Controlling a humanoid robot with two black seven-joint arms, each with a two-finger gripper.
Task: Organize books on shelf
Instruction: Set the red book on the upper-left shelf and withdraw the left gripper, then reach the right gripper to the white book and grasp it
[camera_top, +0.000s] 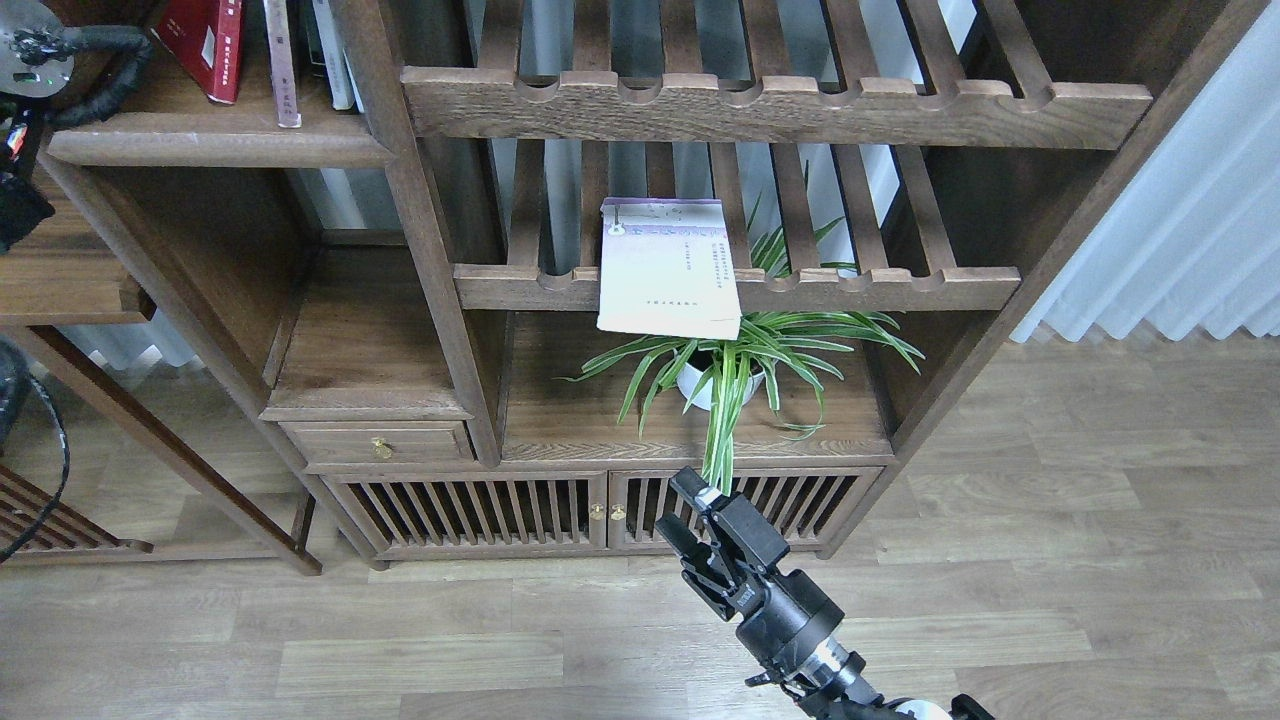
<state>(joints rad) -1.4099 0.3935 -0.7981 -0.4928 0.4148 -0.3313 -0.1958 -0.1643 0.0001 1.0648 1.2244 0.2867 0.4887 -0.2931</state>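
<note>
Right end effector (682, 512) released, empty; lavender-white book (668, 268) flat on slatted rack (880, 288), long axis front-to-back, overhanging rail.

Lying flat on the lower slatted rack (900, 287) — a pale book (668, 270), its near edge overhanging the notched rail. Sitting beneath it, on the cabinet top (560, 420), a spider plant (745, 350) in a white pot (700, 385). Leaning upright on the shelf (215, 140) at upper left: a red book (205, 45) and a few thin spines beside it. Hovering low before the cabinet doors (600, 510), well apart from everything — the right gripper (685, 512), fingers spread and holding nothing. Left gripper partly in view, with cabling showing at the left edge.
</note>
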